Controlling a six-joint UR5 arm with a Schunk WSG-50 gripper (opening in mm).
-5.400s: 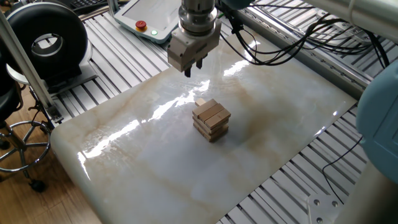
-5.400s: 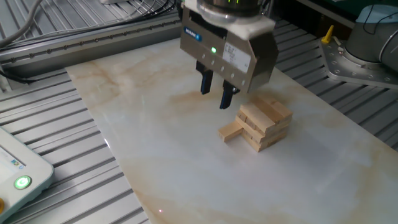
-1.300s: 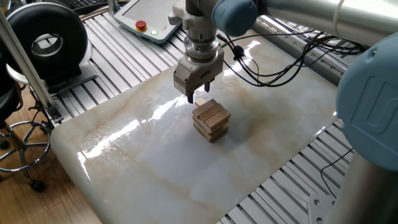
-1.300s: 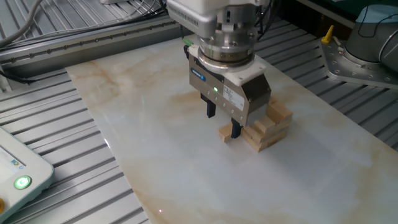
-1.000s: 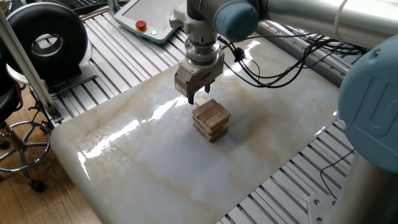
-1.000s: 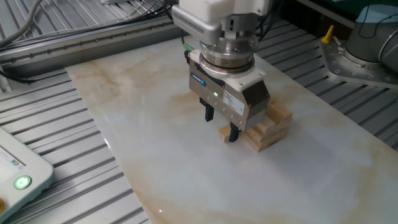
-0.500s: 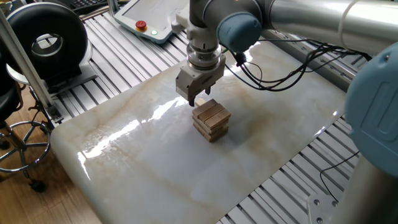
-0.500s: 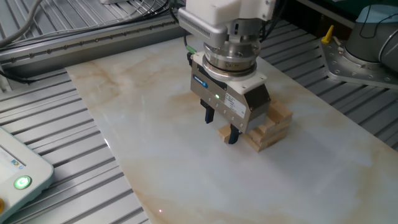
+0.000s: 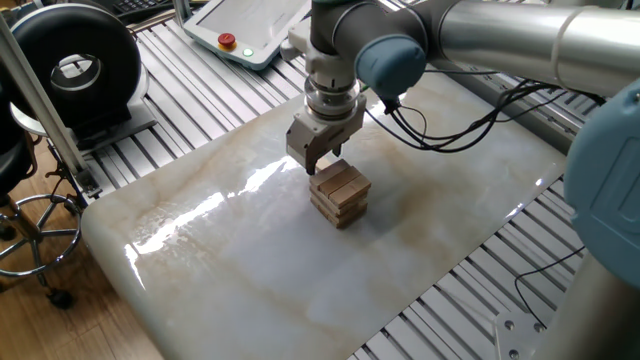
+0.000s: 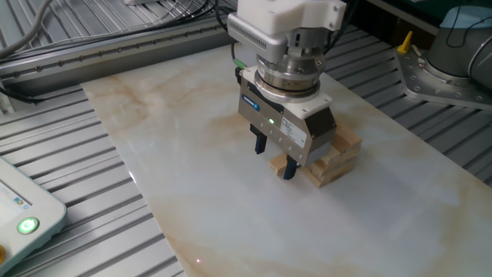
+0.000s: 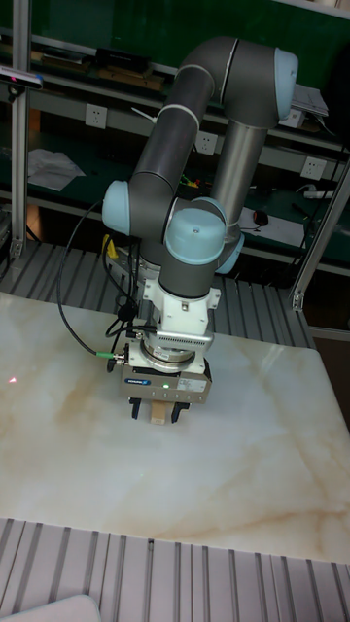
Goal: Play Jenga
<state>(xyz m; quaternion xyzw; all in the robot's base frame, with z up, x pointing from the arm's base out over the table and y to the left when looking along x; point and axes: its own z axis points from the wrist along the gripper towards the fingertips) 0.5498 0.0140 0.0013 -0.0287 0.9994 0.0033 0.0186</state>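
The Jenga tower (image 9: 340, 192), a short stack of light tan wooden blocks in crossed layers, stands mid-slab on the marble table (image 9: 250, 270). One low block (image 10: 276, 163) sticks out of the tower (image 10: 336, 149) toward the table's middle. My gripper (image 10: 274, 159) points straight down and is open, one finger on each side of that block's free end. In the tall fixed view the block's end (image 11: 157, 414) shows between the fingers of the gripper (image 11: 157, 416), with a small gap on each side. The gripper (image 9: 312, 166) partly hides the block in one fixed view.
A teach pendant (image 9: 240, 25) with a red button lies behind the slab beside a black round device (image 9: 70, 65). Black cables (image 9: 450, 95) trail across the far right. The same pendant, with a green light (image 10: 27, 225), sits on the ribbed metal deck.
The gripper has come down from above the slab to the tower's side, and over the last second has sunk slightly around the protruding block. The tower has not moved.
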